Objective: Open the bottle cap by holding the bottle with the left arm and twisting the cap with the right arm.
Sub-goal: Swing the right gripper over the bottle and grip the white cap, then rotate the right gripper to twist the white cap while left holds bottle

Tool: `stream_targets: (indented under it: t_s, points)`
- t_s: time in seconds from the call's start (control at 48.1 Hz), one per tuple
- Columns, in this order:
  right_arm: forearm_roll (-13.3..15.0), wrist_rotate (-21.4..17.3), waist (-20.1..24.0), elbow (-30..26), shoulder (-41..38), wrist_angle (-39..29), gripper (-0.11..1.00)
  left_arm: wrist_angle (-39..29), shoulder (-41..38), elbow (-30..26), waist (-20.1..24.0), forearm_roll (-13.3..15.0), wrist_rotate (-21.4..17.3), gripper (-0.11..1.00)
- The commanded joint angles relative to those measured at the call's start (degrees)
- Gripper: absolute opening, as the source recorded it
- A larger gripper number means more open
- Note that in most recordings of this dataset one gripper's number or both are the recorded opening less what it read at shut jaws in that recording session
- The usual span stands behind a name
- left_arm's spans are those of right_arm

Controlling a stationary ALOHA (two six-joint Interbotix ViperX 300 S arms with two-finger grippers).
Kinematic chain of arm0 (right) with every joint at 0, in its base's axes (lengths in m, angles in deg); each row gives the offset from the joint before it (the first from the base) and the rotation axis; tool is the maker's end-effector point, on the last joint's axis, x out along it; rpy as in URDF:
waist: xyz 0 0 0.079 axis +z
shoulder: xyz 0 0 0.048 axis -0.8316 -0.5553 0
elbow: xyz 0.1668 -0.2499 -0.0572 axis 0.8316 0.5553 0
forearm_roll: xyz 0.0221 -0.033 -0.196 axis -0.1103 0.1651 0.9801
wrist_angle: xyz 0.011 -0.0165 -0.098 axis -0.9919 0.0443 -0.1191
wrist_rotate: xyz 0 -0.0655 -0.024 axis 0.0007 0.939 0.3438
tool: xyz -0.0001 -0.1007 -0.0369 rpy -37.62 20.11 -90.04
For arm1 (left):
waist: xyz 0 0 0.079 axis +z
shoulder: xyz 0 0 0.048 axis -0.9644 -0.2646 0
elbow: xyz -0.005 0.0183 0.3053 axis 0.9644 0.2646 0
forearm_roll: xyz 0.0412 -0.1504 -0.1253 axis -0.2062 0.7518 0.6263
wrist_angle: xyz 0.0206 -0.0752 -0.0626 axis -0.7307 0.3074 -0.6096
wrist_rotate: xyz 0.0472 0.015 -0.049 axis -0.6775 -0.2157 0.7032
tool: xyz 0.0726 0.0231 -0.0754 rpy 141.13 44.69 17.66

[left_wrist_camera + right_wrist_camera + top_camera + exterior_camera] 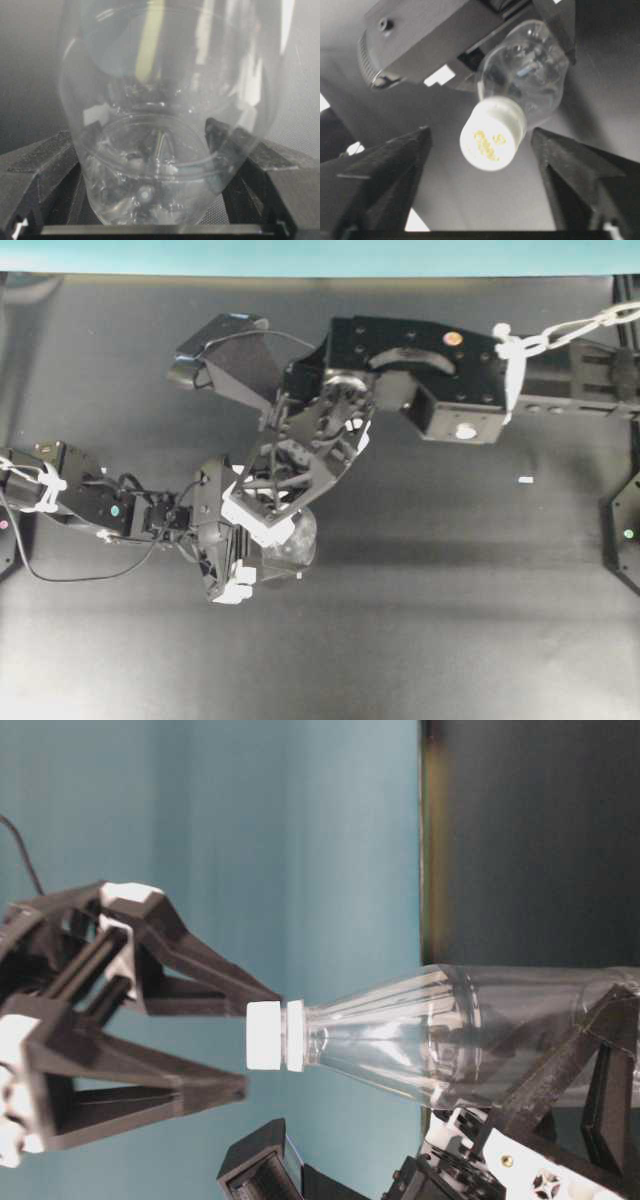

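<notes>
One bottle (470,1035), one bottle cap (266,1035), two arms' fingers (560,165).

— What sort of place is this?
— A robotics lab bench: a matte black tabletop (420,640), a plain teal backdrop (300,255) behind it, and two black arms bolted at the sides, cables bound with white ties (45,490).

You get even, fairly dim light overhead, with a soft shadow band on the dark table (430,640) beside the bottle (292,540). In your left wrist view, bright glare streaks the clear plastic. Your right wrist view blurs the gripper fingers.
</notes>
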State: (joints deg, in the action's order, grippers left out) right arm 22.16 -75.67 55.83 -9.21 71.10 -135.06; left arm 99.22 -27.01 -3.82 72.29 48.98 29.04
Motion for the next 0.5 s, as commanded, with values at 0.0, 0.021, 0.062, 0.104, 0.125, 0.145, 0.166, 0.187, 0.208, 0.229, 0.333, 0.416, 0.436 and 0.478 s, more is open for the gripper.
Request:
stream_targets:
  t_s: [0.0,0.021,0.062,0.104,0.125,0.145,0.166,0.187,0.208,0.229,0.333,0.416,0.436,0.478]
  points:
    - [0.0,1.1,0.2,-0.3,0.1,0.3,0.65,-0.1,-0.3,-0.4,-0.3,-0.2,0.2,0.84]
    - [-0.1,1.5,0.2,-0.3,0.1,0.2,0.61,-0.1,-0.3,-0.4,-0.4,-0.2,0.2,0.84]
    - [-0.3,1.8,0.3,-0.4,0.1,0.0,0.51,-0.1,-0.3,-0.3,-0.3,-0.2,0.2,0.84]
    - [-0.4,2.0,0.4,-0.4,0.0,-0.4,0.40,-0.1,-0.3,-0.2,-0.3,-0.2,0.2,0.84]
    - [-0.4,2.1,0.4,-0.4,0.0,-0.6,0.37,-0.1,-0.3,0.0,-0.3,-0.2,0.2,0.84]
    - [-0.4,2.2,0.4,-0.4,0.0,-0.9,0.37,-0.1,-0.3,0.0,-0.3,-0.2,0.2,0.84]
    - [-0.4,2.2,0.4,-0.4,0.0,-1.1,0.37,-0.1,-0.3,0.0,-0.3,-0.2,0.2,0.84]
    - [-0.4,2.3,0.4,-0.4,0.0,-1.4,0.37,-0.2,-0.3,0.0,-0.3,-0.2,0.2,0.84]
    - [-0.4,2.4,0.4,-0.4,0.0,-1.5,0.37,-0.1,-0.3,0.0,-0.3,-0.2,0.2,0.84]
    - [-0.4,2.5,0.4,-0.4,0.0,-1.7,0.37,-0.1,-0.3,0.0,-0.3,-0.1,0.2,0.84]
    - [-0.4,4.7,0.4,-0.9,-0.2,-2.1,0.37,-0.1,-0.3,0.0,-0.3,-0.2,0.2,0.84]
    - [-0.7,8.4,0.4,-1.7,-0.4,-2.8,0.37,-0.1,-0.4,0.0,-0.4,-0.2,0.2,0.84]
    - [-0.9,9.5,0.4,-1.9,-0.5,-3.1,0.37,-0.1,-0.4,0.0,-0.3,-0.2,0.2,0.84]
    - [-1.1,12.0,0.5,-2.5,-0.9,-3.6,0.37,-0.1,-0.4,0.0,-0.3,-0.2,0.2,0.84]
